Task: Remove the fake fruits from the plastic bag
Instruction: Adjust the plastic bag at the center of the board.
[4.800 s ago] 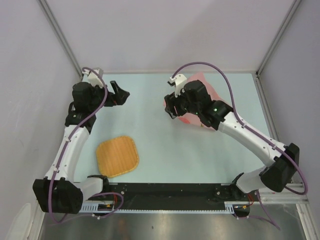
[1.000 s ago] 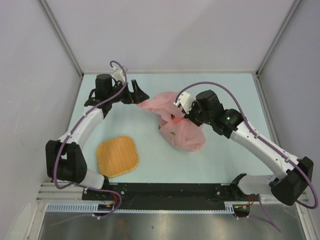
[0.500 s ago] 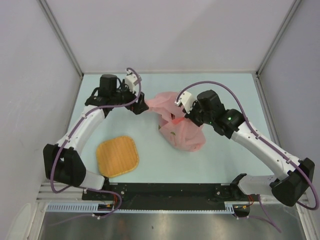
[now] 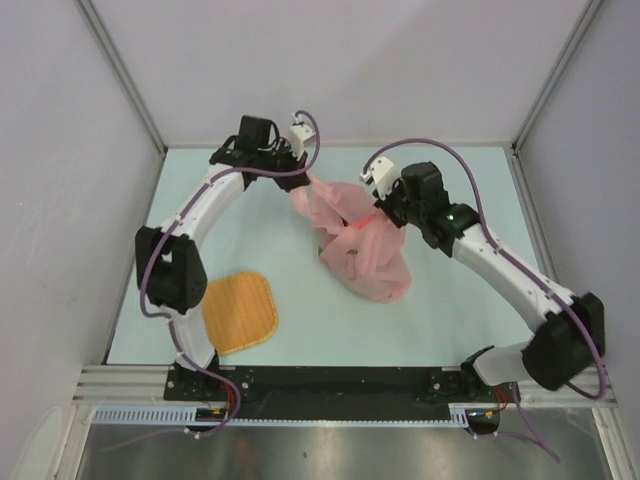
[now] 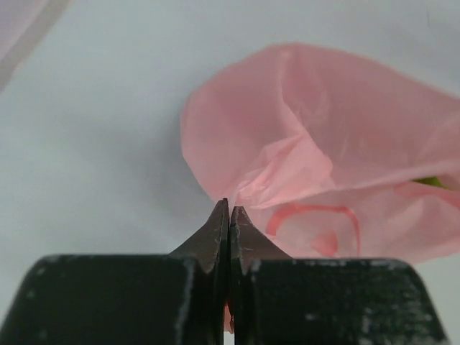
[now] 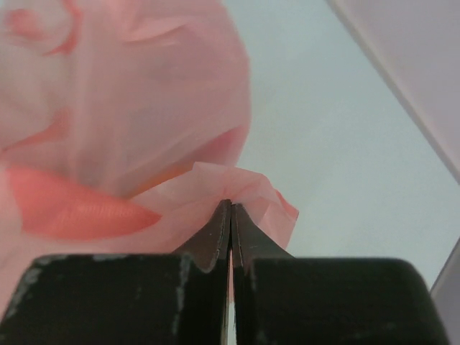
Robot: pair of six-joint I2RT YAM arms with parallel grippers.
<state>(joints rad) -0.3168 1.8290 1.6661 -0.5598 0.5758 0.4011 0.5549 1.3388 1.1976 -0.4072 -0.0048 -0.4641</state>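
top: overhead, looking down, far | wrists: close-up, forward | shared: plastic bag (image 4: 365,255)

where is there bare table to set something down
Bare table at near centre, between the woven mat and the right arm, in front of the plastic bag. Crowded at back centre: left gripper and right gripper both pinch the bag.

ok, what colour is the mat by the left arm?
Orange-tan mat, finely ribbed; top external view.

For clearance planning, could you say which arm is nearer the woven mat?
Left: the left arm passes beside the mat; the right arm is farther off, at the plastic bag.
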